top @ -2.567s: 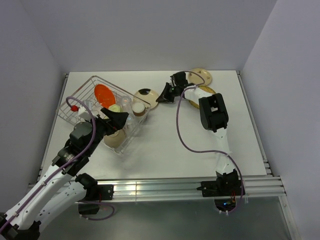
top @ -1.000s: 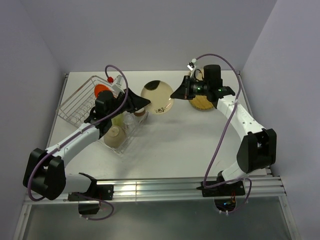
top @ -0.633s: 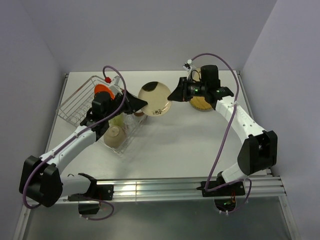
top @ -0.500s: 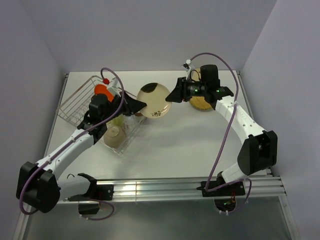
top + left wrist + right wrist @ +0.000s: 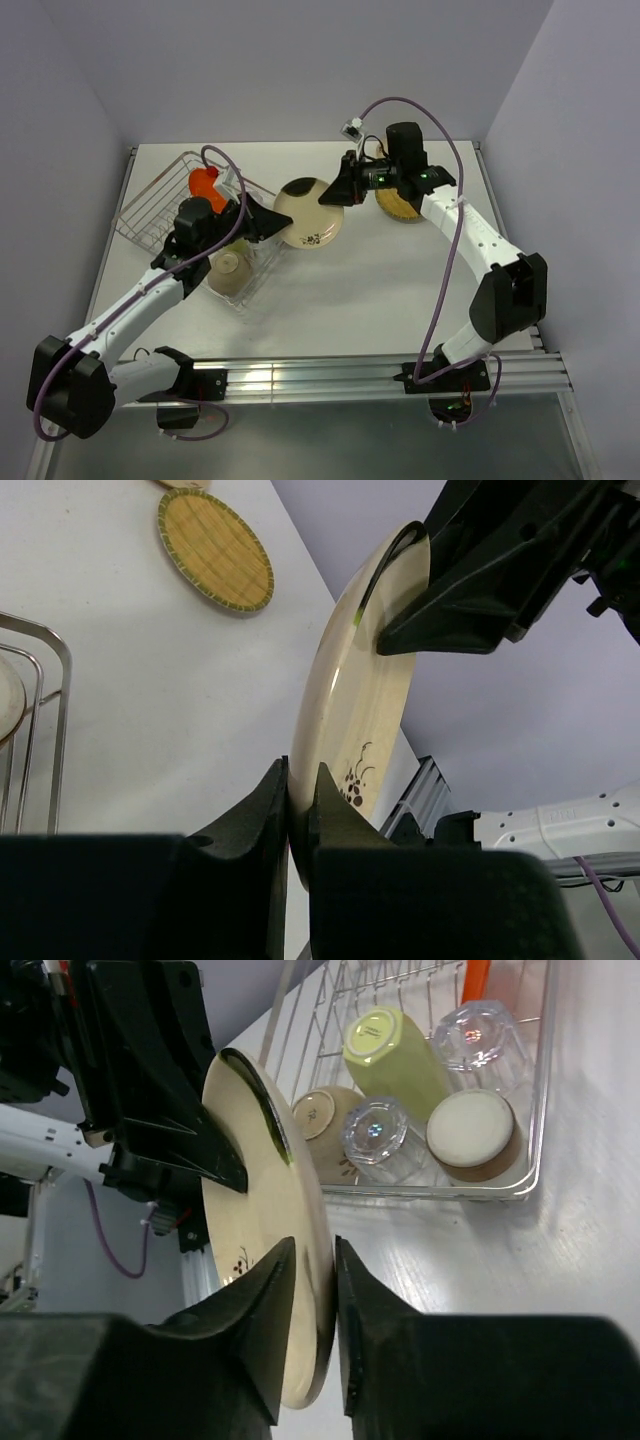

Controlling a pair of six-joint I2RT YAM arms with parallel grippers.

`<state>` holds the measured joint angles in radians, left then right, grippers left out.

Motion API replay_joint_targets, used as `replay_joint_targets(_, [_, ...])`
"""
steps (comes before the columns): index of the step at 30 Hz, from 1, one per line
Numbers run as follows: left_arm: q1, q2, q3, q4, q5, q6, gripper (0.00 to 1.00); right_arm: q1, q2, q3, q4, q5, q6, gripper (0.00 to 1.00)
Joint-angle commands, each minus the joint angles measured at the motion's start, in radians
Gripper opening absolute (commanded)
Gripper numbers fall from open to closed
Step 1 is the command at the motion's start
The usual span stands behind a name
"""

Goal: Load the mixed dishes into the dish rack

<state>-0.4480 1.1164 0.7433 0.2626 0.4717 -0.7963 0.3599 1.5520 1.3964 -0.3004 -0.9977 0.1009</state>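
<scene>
Here's the handover, in mid-air! The cream patterned plate point(image 5: 303, 212) is held roughly flat above the worktop point(image 5: 360, 290), just off the rack's corner that points to the worktop's middle, with a tool at each side of it.

The left tool point(image 5: 298, 780) has its fingers pressed together on the plate's near rim. That's a tight pinch, no gap showing. The right tool point(image 5: 315, 1260) straddles the opposite rim, one finger on each face. I can't tell whether it is squeezing or has let go, because the plate fills the space between the fingers.

Now the relation that matters: the dish rack point(image 5: 150, 200) lies toward the worktop's far-left corner, behind the left tool's wrist. So the left arm is much the nearer one, and the plate has to travel back along that arm's own line. An orange plate point(image 5: 203, 185) stands upright at the rack's far end, and the mug point(image 5: 395, 1060) and glasses crowd the end nearest the plate.

The left arm stretches from the near-left corner diagonally over the rack, wrist pointing toward the right edge. The right arm reaches in from the right edge with its forearm running leftward. Near it, the tan woven plate point(image 5: 402, 205) lies flat on the worktop.
</scene>
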Motion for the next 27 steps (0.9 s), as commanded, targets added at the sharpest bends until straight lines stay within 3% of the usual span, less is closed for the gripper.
replay_joint_targets(1, [-0.003,-0.038,0.011,0.046,0.01,0.028,0.0,0.025,0.02,0.07,-0.038,-0.081,-0.067,0.27])
replay_joint_targets(3, [0.0,-0.043,0.011,0.043,0.01,0.034,0.0,0.031,0.034,0.085,-0.078,-0.079,-0.09,0.19])
replay_joint_targets(5, [0.003,-0.049,0.011,0.03,0.008,0.043,0.0,0.034,0.039,0.093,-0.097,-0.068,-0.125,0.02])
replay_joint_targets(7, [0.006,-0.062,0.013,0.004,-0.002,0.051,0.03,0.033,0.039,0.101,-0.095,-0.064,-0.13,0.0])
replay_joint_targets(8, [0.008,-0.07,0.014,-0.011,-0.013,0.061,0.21,0.033,0.039,0.107,-0.098,-0.056,-0.136,0.0])
replay_joint_targets(10, [0.011,-0.096,0.022,-0.06,-0.082,0.081,0.41,0.036,0.043,0.133,-0.103,-0.044,-0.136,0.0])
replay_joint_targets(11, [0.012,-0.134,0.033,-0.118,-0.111,0.109,0.55,0.037,0.045,0.142,-0.102,-0.029,-0.135,0.0])
replay_joint_targets(14, [0.014,-0.241,0.062,-0.253,-0.275,0.164,0.77,0.042,0.062,0.191,-0.098,0.001,-0.132,0.0])
replay_joint_targets(16, [0.015,-0.329,0.089,-0.331,-0.397,0.204,0.84,0.05,0.082,0.233,-0.088,0.036,-0.124,0.0])
replay_joint_targets(20, [0.015,-0.444,0.129,-0.476,-0.529,0.253,0.88,0.111,0.15,0.337,-0.08,0.135,-0.102,0.0])
replay_joint_targets(27, [0.015,-0.536,0.18,-0.635,-0.625,0.278,0.88,0.325,0.334,0.588,-0.069,0.515,-0.02,0.0])
